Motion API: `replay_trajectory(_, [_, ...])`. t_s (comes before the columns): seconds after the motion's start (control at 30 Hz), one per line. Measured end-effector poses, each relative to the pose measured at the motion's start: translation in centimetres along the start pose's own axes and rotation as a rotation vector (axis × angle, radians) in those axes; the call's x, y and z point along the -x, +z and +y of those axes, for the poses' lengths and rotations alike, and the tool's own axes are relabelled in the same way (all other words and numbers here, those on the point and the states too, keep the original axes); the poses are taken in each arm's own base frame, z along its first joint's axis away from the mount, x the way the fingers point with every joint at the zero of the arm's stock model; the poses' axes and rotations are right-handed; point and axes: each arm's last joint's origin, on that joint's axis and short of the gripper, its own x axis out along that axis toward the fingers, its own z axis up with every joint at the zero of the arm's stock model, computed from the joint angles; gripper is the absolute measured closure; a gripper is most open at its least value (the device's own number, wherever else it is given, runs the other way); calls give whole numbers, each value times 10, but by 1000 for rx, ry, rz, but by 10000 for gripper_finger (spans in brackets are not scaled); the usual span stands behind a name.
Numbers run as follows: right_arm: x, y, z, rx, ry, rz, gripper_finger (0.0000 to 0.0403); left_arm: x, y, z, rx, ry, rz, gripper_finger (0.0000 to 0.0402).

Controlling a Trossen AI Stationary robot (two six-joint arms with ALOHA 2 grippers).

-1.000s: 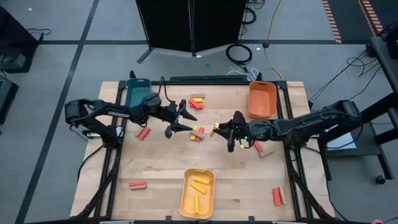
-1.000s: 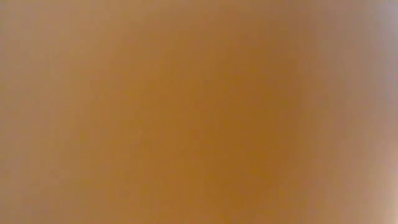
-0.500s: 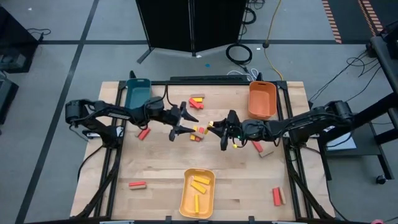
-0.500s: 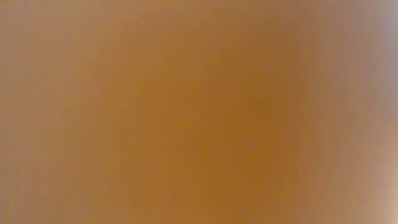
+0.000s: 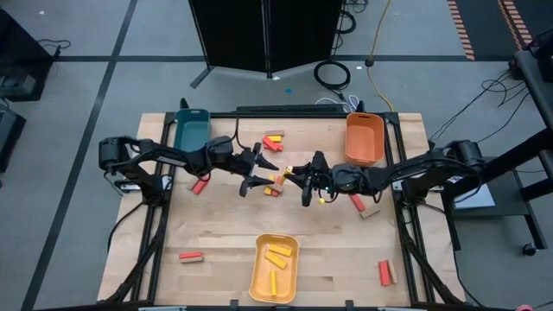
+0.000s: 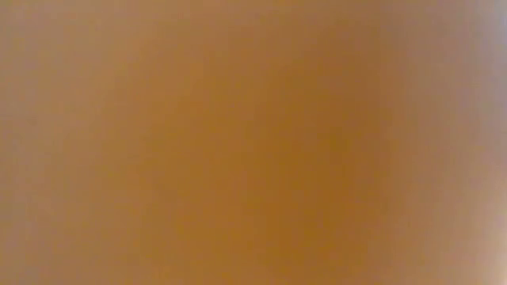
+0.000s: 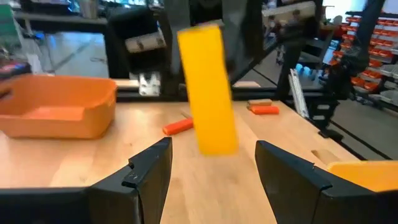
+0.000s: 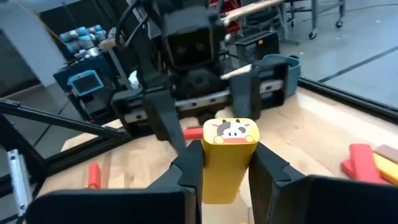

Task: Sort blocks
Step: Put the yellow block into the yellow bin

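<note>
My right gripper (image 5: 302,179) is over the middle of the table, shut on a yellow block (image 8: 229,155) that bears a cow picture on its end. My left gripper (image 5: 259,172) faces it from the table's left, open. In the left wrist view the yellow block (image 7: 208,90) stands just ahead of and between the left gripper's (image 7: 211,152) fingertips, with a gap on each side. Other red, yellow and tan blocks (image 5: 275,184) lie on the table below them. The low view shows only an orange-brown blur. My right gripper pinches the yellow block between its two fingers (image 8: 186,171), one on each of two opposite long sides (image 8: 208,177). The fingers come in roughly level from the table's right and lie across the block. The block stands nearly upright, a little tilted, lifted clear of the table.
A teal tray (image 5: 192,130) stands at the far left, an orange tray (image 5: 364,138) at the far right, and a yellow tray (image 5: 274,278) with yellow blocks at the near edge. Loose blocks lie at the far middle (image 5: 274,138), left (image 5: 200,185), near left (image 5: 191,257) and near right (image 5: 384,272).
My right gripper has gone toward the table's left and down a little, carrying the yellow block up to the left gripper. My left gripper has sunk slightly and edged toward the block. Neither has opened or shut.
</note>
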Motion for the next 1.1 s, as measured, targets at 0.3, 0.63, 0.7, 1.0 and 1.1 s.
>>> replay_trajectory(0.3, [-5, -6, 0, 46, 9, -6, 354, -5, 5, 1, 45, -54, 31, 176])
replay_trajectory(0.63, [-5, -2, 3, 60, 69, -27, 354, -5, 7, -1, 48, -146, 31, 176])
replay_trajectory(0.7, [-9, -1, 5, 64, 71, -31, 354, -5, 7, -1, 49, -150, 31, 176])
replay_trajectory(1.0, [-35, 0, 17, 158, 72, 49, 354, -5, 6, -2, 53, -161, 38, 176])
replay_trajectory(1.1, [-38, 3, 19, 172, 68, 57, 354, -5, 5, -2, 60, -162, 48, 176])
